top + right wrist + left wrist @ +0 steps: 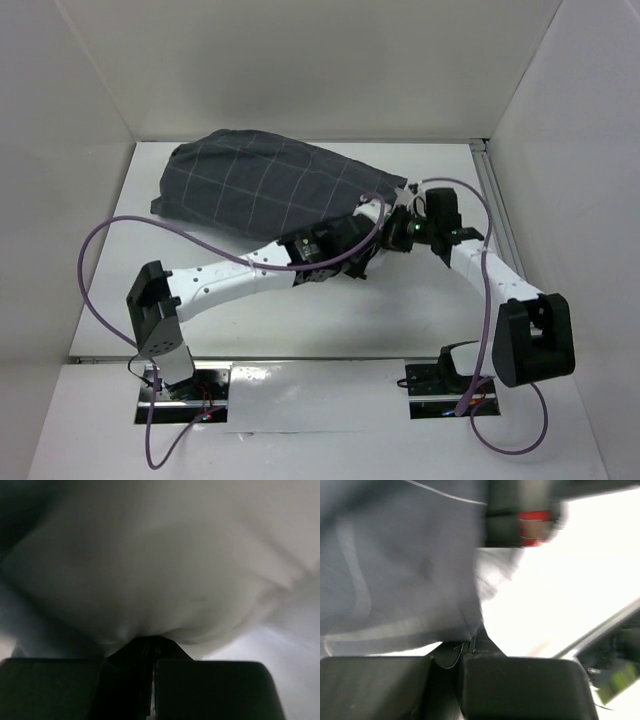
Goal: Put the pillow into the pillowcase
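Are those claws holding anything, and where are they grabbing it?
The left claw pinches the pillowcase by its edge; the right claw pinches a fold of the pillow.

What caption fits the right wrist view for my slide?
Right gripper shut on a fold of the white pillow, which fills the frame.

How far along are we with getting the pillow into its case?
Mostly done: the pillowcase lies bulging and full, and the top view shows little or no pillow outside it. In hand: the left gripper is shut on the case's grey cloth and the right gripper on the white pillow, both at the case's right end. Left to do: probably tuck that last bit in and let go.
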{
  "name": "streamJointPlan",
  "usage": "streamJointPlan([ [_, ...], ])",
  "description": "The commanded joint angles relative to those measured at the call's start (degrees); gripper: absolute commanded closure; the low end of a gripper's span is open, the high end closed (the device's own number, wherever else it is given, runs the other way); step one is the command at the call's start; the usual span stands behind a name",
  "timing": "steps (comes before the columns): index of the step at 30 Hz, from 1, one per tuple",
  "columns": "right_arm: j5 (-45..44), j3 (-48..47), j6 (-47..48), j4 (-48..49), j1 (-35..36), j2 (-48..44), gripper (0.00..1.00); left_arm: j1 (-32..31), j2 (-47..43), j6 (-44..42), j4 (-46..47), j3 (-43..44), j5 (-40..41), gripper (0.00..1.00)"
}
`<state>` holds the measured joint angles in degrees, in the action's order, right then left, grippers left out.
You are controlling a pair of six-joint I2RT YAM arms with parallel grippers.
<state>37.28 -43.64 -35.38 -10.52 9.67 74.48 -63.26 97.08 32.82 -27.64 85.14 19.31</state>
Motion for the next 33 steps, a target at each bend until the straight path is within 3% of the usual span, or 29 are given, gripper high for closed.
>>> streamJointPlan([
  [1, 0.2, -10.9, -2.4, 6.2, 0.7, 0.0, 1.00, -2.7, -0.8, -8.0, 5.5, 15.7, -13.6, 1.00],
  [2, 0.2, -11.8, -3.2, 7.0, 0.7, 0.7, 1.00, -2.7, 0.6, -9.5, 3.8, 19.6, -15.9, 1.00],
  [6, -1.1, -9.7, -6.7, 13.9, 3.2, 7.2, 1.00, -2.7, 11.8, -14.4, -6.8, 50.6, -23.4, 1.00],
  [8, 0.2, -9.2, -7.3, 16.8, 5.0, 9.2, 1.00, -2.7, 14.3, -15.1, -8.7, 56.1, -26.0, 1.00],
  [12, -1.7, -7.6, -7.3, 15.7, 5.7, 6.8, 1.00, -1.5, 9.1, -13.0, -4.7, 51.1, -27.5, 1.00],
  [16, -4.3, -5.8, -4.5, 7.3, 5.7, -3.9, 1.00, -1.0, 3.0, -10.9, -3.5, 46.7, -25.7, 1.00],
  [22, -7.4, -2.9, -3.3, -7.2, 6.2, -19.3, 1.00, -1.0, 0.1, -9.0, -3.5, 47.2, -24.2, 1.00],
  [27, -8.0, -2.2, -2.8, -21.4, 6.2, -29.4, 1.00, 1.9, 7.1, -8.4, -3.5, 52.7, -24.9, 1.00],
  [29, -10.5, -3.2, -2.8, -23.4, 6.2, -30.4, 1.00, 8.4, 14.2, -5.2, 0.4, 54.4, -31.0, 1.00],
  [32, -15.2, -3.2, -2.2, -21.1, 6.2, -27.9, 1.00, 12.8, 20.7, -3.8, 1.1, 55.9, -33.7, 0.99],
  [33, -17.4, -3.2, -2.2, -19.6, 6.2, -26.6, 1.00, 14.8, 22.6, -3.8, -1.0, 57.5, -35.0, 0.84],
])
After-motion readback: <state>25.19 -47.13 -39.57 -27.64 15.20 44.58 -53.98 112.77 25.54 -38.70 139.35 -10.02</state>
